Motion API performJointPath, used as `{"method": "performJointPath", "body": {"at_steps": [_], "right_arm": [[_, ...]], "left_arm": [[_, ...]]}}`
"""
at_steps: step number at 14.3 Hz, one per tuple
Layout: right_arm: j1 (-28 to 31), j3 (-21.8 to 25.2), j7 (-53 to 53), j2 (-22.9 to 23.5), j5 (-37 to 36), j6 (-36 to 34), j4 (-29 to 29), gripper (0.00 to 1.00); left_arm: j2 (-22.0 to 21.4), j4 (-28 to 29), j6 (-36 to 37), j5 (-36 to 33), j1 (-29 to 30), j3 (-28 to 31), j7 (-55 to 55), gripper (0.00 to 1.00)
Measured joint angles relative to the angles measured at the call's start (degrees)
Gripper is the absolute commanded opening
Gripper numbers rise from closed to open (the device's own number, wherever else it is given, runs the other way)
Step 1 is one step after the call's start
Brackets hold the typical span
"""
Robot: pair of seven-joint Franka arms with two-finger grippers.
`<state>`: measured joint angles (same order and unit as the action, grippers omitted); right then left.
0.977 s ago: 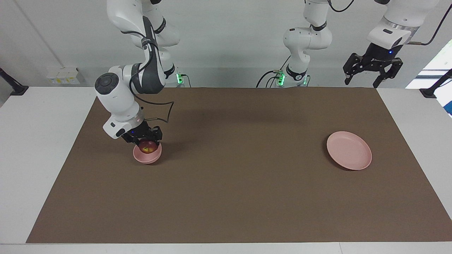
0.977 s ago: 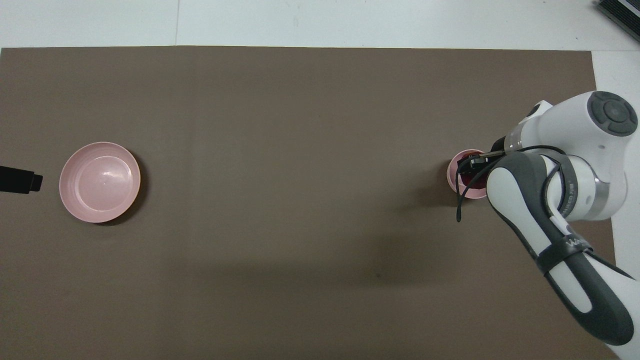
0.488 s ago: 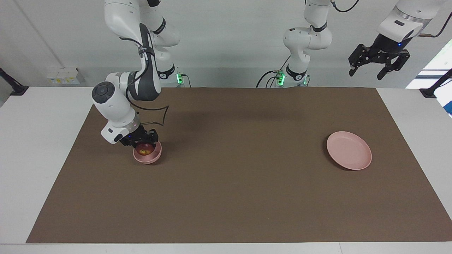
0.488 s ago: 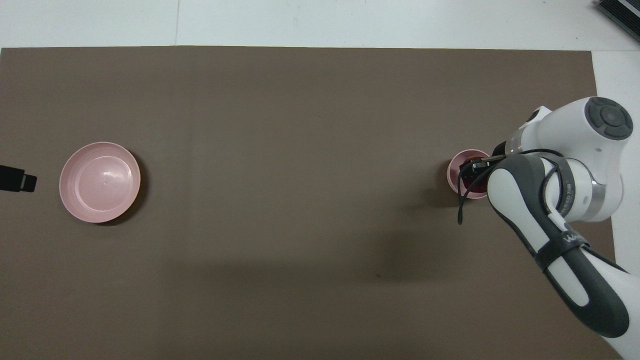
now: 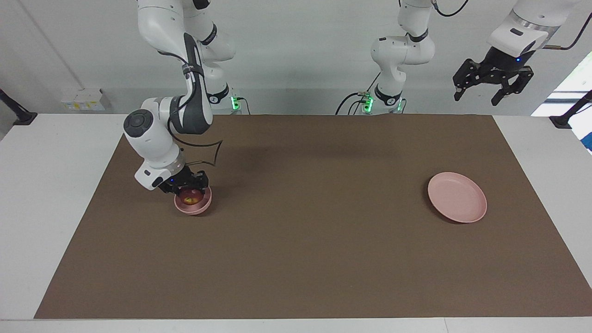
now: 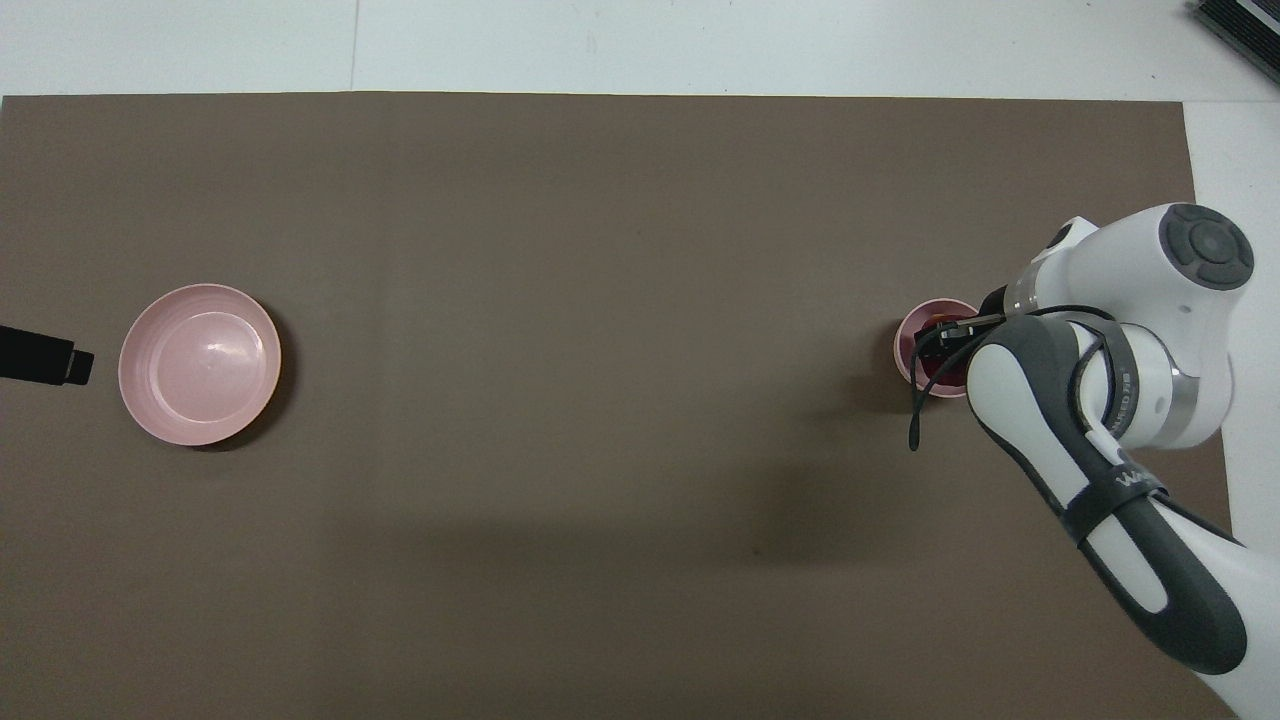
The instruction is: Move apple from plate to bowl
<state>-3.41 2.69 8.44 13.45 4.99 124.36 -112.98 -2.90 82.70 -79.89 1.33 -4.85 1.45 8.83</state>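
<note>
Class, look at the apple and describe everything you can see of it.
The apple is small, round and dark red with a yellowish patch. It sits low inside the small pink bowl toward the right arm's end of the table, nearly filling it. The right end effector is shut on it from above, hiding its upper part.

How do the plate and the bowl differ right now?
The plate is wide, flat and bare; the bowl is smaller, deeper and holds the apple. The right gripper is at the bowl; nothing is at the plate. Both are pale pink and round.
</note>
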Motion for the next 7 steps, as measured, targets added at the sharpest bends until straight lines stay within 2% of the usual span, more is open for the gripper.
{"method": "performJointPath", "body": {"at_steps": [6, 7], "right_arm": [[-0.02, -0.07, 0.00, 0.47, 0.00, 0.03, -0.10, 0.00], [-0.03, -0.07, 0.00, 0.48, 0.00, 0.03, -0.10, 0.04]], "left_arm": [[-0.14, -0.16, 0.50, -0.14, 0.33, -0.02, -0.64, 1.00], [-0.21, -0.16, 0.77, -0.14, 0.38, -0.02, -1.01, 1.00]]}}
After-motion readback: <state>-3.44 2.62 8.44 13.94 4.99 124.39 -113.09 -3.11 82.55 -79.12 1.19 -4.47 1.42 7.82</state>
